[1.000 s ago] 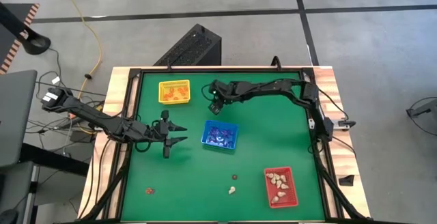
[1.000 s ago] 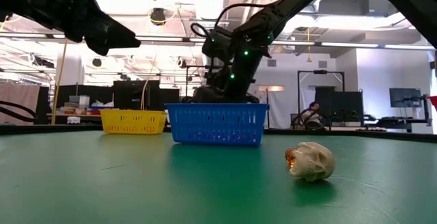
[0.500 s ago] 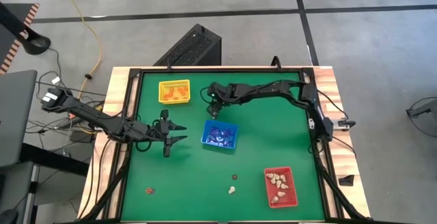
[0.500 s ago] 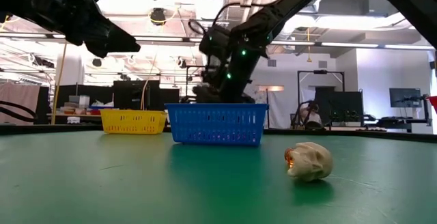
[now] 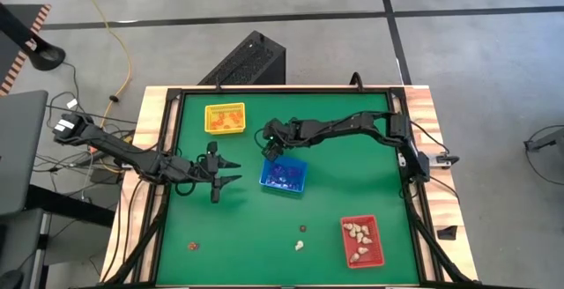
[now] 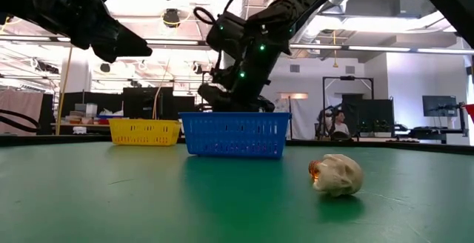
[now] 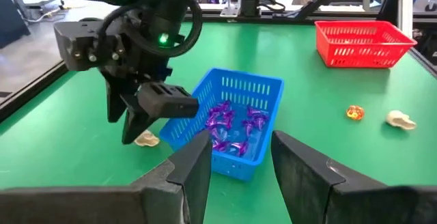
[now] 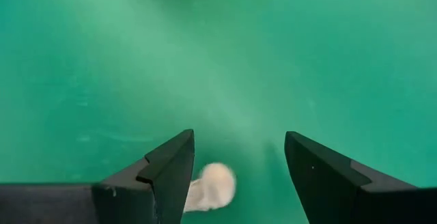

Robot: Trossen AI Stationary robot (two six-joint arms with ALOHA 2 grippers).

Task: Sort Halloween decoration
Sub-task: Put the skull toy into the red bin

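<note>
My right gripper (image 5: 270, 146) is open and points down at the blue tray's (image 5: 284, 174) far-left corner. A cream-white trinket (image 8: 210, 186) lies on the green table between its fingers, beside the tray's wall, and also shows in the left wrist view (image 7: 146, 139). I see no touch. The blue tray holds purple trinkets (image 7: 232, 125). My left gripper (image 5: 231, 173) is open and empty, left of the blue tray and pointing at it. Another cream trinket (image 5: 300, 245) and a small orange-brown one (image 5: 302, 228) lie loose near the table's near edge.
A yellow tray (image 5: 225, 118) with orange trinkets stands at the far left. A red tray (image 5: 362, 240) with cream trinkets stands at the near right. A small orange trinket (image 5: 192, 247) lies near the near-left corner. Bare green table lies between the trays.
My right gripper has moved toward the table's near edge and a little left, coming level beside the blue tray's far-left corner over the cream trinket. Its fingers stay open. My left arm has kept still.
</note>
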